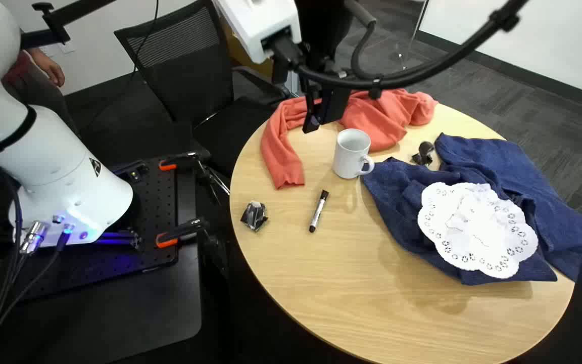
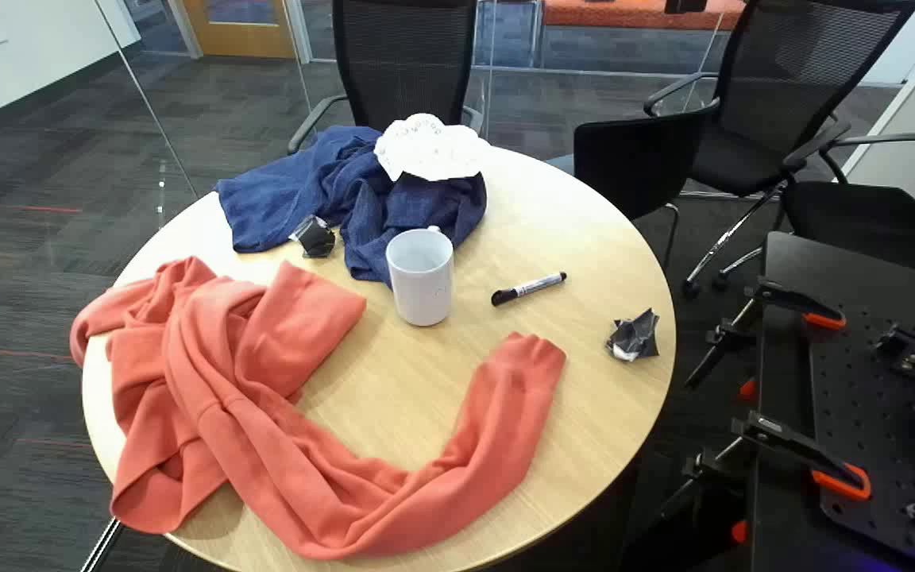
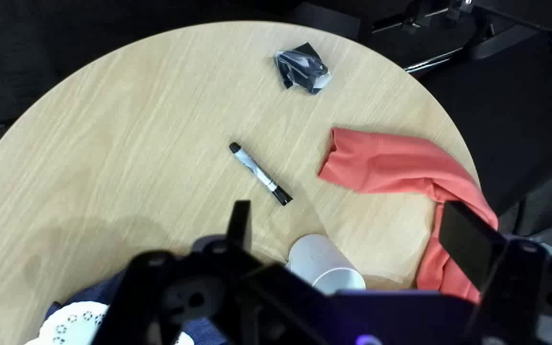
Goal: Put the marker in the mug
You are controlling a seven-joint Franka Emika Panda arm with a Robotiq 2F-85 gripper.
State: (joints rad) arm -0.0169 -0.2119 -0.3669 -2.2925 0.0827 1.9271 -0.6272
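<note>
The marker, a silver-white pen with black ends, lies flat on the round wooden table in both exterior views (image 1: 319,210) (image 2: 535,286) and in the wrist view (image 3: 256,168). The white mug stands upright beside it in both exterior views (image 1: 347,161) (image 2: 422,292); its handle faces the blue cloth. In the wrist view the mug (image 3: 315,258) is partly hidden by the gripper. My gripper (image 1: 324,119) is above the table near the mug, apart from mug and marker. In the wrist view its fingers (image 3: 348,223) are wide apart with nothing held between them.
A red-orange sweater (image 1: 379,119) (image 2: 322,485) lies on the table (image 1: 321,283) near the mug. A blue cloth (image 1: 402,212) with a white lacy doily (image 1: 478,230) touches the mug's handle side in view. Crumpled black objects (image 1: 254,216) (image 1: 424,153) lie near the marker and the blue cloth.
</note>
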